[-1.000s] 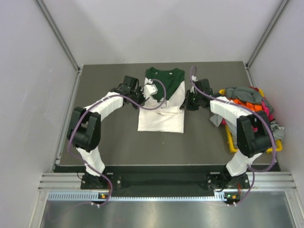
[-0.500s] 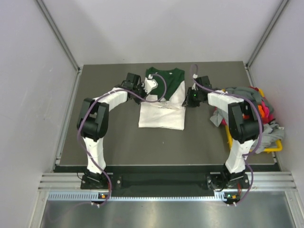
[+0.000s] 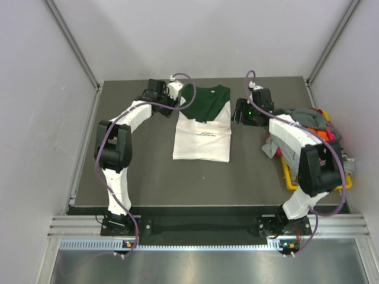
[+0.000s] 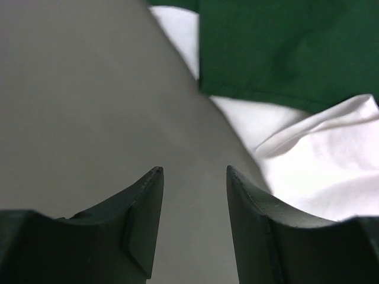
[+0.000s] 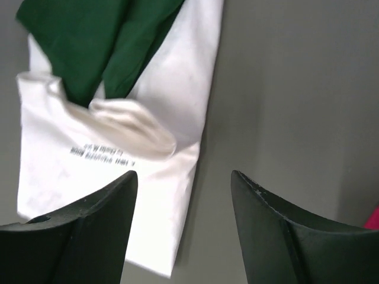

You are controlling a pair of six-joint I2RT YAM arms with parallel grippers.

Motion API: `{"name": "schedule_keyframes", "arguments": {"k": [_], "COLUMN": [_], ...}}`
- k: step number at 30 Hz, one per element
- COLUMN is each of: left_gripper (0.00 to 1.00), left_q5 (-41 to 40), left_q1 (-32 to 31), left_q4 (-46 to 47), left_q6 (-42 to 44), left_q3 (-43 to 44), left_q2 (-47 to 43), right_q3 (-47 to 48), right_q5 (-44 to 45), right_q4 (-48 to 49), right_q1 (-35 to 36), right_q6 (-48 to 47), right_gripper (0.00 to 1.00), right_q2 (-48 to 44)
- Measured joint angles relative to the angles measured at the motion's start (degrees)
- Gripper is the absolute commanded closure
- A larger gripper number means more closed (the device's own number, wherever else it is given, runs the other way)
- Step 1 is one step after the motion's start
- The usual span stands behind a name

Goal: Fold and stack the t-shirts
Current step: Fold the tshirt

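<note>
A white t-shirt with dark green parts and a line of small black lettering (image 3: pixel 201 127) lies folded in a narrow rectangle at the table's middle, green end farthest from me. My left gripper (image 3: pixel 175 100) hovers open just off the shirt's far left edge; in the left wrist view its fingers (image 4: pixel 194 171) frame bare table, with the shirt (image 4: pixel 308 142) to their right. My right gripper (image 3: pixel 237 115) is open beside the shirt's right edge; in the right wrist view (image 5: pixel 183 174) that edge of the shirt (image 5: pixel 118 136) runs between its fingers. Neither holds anything.
A heap of grey, orange and pink t-shirts (image 3: pixel 305 121) fills a yellow plastic bin (image 3: pixel 288 177) at the table's right edge, close behind my right arm. A scrap of pink cloth (image 5: pixel 373 220) shows at the right wrist view's edge. Grey walls surround the table.
Both grippers have opened, let go of the white and green shirt and drawn apart toward the far side. The shirt now lies flatter.
</note>
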Motion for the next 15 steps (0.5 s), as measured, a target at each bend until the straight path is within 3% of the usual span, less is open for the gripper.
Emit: {"name": "schedule_keyframes", "arguments": {"k": [3,6,9,10,11,15], "left_gripper": [0.50,0.50,0.50,0.50,0.50,0.49], "left_q5": [2.5,5.9,8.1,8.7,9.6,11.9], "left_q1": [2.1,1.3,-3.8,-5.9,-8.2,-12.0], "left_q4": [-1.7,-3.0,-5.4,-5.6,-6.4,-8.5], "left_q6": [-1.0,1.4,6.5,8.0,9.4,12.3], "left_q3": [-1.4,-9.3,-18.6,-21.2,-23.6,-29.3], "left_q2": [-3.1,-10.2,-17.9,-19.9,-21.5,-23.8], "right_q3": [-4.5,-9.6,-12.9,-13.0,-12.4,-5.7], "right_q5": [0.2,0.0,-2.1,-2.7,-3.6,-6.8], "right_q4": [0.5,0.4,-0.2,-0.3,0.0,0.8], "right_q1": [2.1,4.8,7.0,7.3,7.5,7.1], "right_q6": [0.1,1.1,2.2,2.4,2.4,3.7], "right_gripper": [0.33,0.30,0.44,0.56,0.61,0.70], "right_q2": [-5.9,-9.0,-8.7,-8.0,-6.6,2.1]}}
